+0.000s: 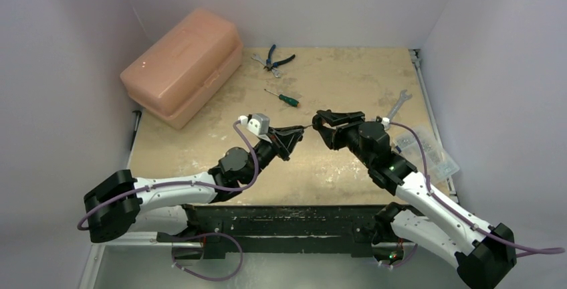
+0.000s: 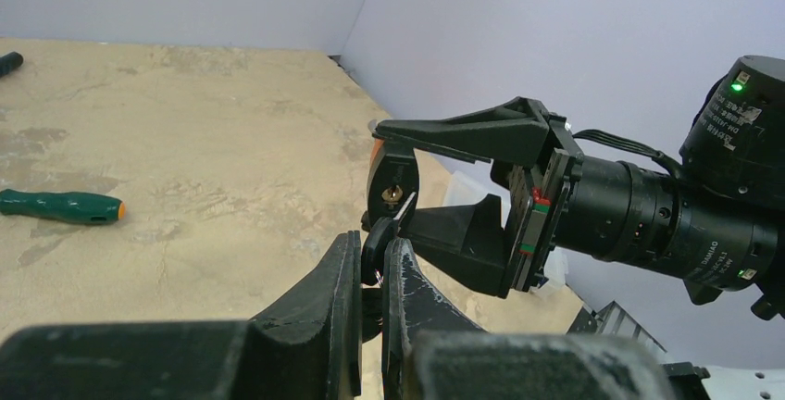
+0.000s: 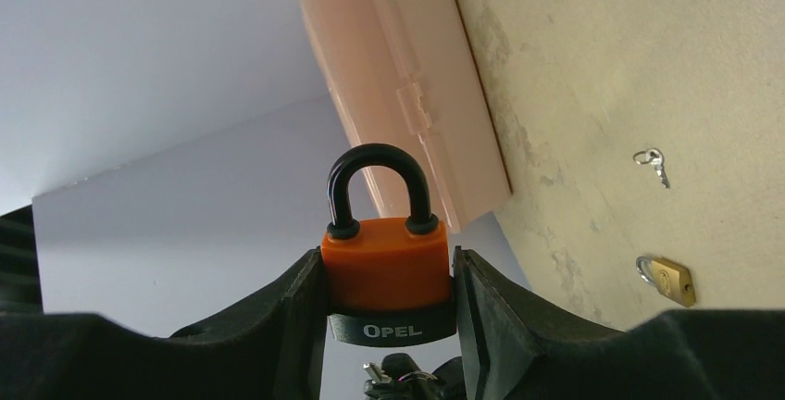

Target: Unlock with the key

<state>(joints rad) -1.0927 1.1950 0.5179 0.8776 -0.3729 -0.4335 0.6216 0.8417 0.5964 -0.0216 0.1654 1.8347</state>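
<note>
Inside clamped right pincer (image 3: 387, 259), orange black-shackled padlock (image 3: 387, 280); left pincer (image 2: 372, 246) tight on key (image 2: 378, 241).

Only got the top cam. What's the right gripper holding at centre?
Observer: An orange padlock with a black shackle, clamped upright between the fingers of the right gripper. Both shackle legs sit in the body.
Operator: Key in yet?
Observer: Not by the left wrist view. The left gripper is shut on the black-headed key, and the brass keyhole in the padlock's underside shows bare just above it.
</note>
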